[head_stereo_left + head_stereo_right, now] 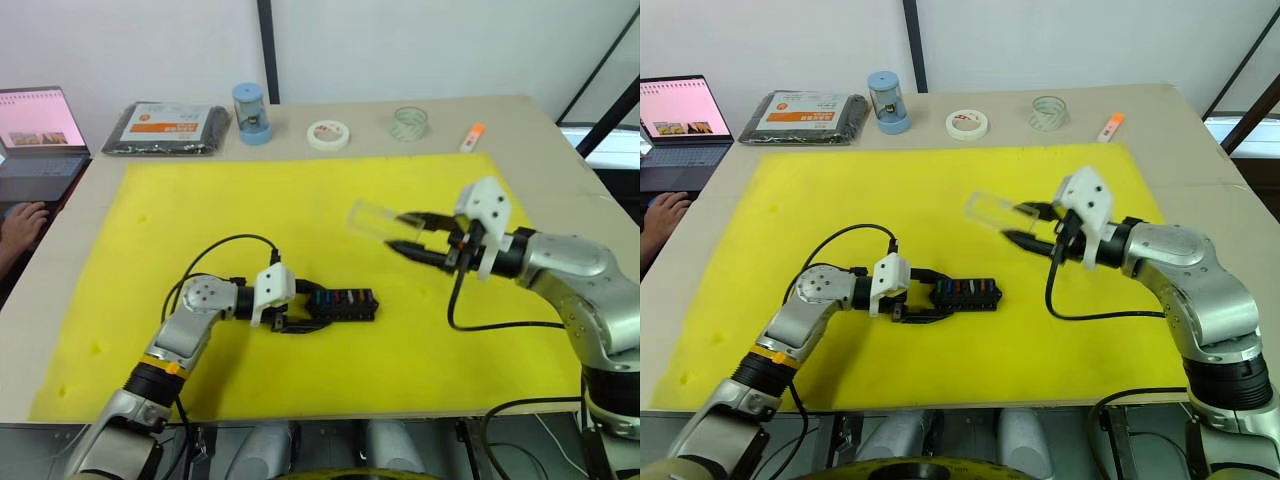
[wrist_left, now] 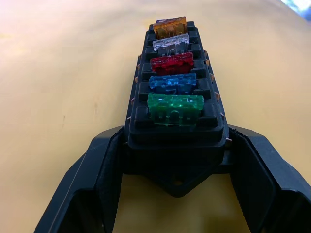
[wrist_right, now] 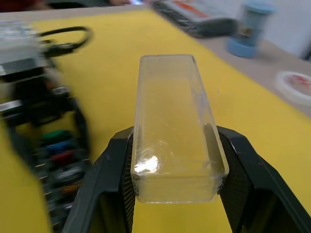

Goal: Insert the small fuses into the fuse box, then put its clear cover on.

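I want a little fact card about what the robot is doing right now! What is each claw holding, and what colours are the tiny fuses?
left gripper: shut on the end of the fuse box, which lies on the yellow mat
right gripper: shut on the clear cover, held in the air above the mat, apart from the box
small fuses: six showing in the box in one row: green, blue, red, clear, amber, purple
cover on box: not yet
table's back edge: black packet, blue jar, two tape rolls

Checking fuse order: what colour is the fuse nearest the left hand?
Green, clearest in the left wrist view.
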Motion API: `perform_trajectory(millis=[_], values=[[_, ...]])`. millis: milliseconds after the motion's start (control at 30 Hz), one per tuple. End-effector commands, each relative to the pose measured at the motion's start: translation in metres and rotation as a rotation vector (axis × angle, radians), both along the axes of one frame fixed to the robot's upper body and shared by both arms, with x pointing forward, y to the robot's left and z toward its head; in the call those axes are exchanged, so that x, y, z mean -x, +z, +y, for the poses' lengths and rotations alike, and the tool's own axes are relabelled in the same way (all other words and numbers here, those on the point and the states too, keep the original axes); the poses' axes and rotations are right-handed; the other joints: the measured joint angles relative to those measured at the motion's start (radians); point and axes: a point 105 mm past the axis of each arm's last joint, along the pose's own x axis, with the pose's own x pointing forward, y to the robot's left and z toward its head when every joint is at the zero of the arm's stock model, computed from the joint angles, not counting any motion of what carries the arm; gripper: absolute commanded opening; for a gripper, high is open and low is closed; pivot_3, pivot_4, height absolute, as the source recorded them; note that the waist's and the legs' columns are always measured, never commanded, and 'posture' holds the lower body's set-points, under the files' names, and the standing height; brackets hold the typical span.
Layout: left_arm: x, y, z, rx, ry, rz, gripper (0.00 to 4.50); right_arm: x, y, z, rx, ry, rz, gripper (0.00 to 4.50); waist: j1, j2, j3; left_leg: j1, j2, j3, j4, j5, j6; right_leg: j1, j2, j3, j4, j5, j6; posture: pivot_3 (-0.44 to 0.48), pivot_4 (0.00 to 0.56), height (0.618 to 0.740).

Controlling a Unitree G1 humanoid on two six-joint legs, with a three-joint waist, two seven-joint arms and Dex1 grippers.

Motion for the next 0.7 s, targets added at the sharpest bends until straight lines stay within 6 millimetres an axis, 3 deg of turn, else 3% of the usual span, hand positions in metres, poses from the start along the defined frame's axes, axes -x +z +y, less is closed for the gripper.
perform_trajectory(millis=[33, 167, 700], values=[[0.001, 0.002, 0.007, -0.024, -0.061, -0.059, 2.74, 0.02, -0.007, 0.018, 0.06, 0.151, 0.008, 1.89, 0.002, 0.0, 0.0, 0.0, 0.0, 0.0, 0.0, 0.0, 0.0, 0.0, 0.0, 0.0, 0.0, 0.0, 0.0, 0.0, 0.15, 0.74], [-0.002, -0.002, 0.01, -0.027, -0.076, -0.071, 2.74, 0.018, -0.029, 0.029, 0.11, 0.182, 0.01, 1.89, 0.002, 0.0, 0.0, -0.001, -0.001, 0.0, 0.0, 0.0, 0.0, 0.0, -0.001, 0.0, 0.0, 0.0, 0.0, 0.0, 0.15, 0.74], [-0.003, -0.002, 0.005, -0.008, -0.07, -0.064, 2.74, 0.022, -0.055, 0.036, 0.167, 0.185, 0.031, 1.89, 0.002, -0.001, 0.0, 0.0, -0.001, 0.0, 0.001, 0.0, 0.0, 0.0, -0.001, 0.0, 0.0, 0.0, 0.0, 0.0, 0.15, 0.74]])
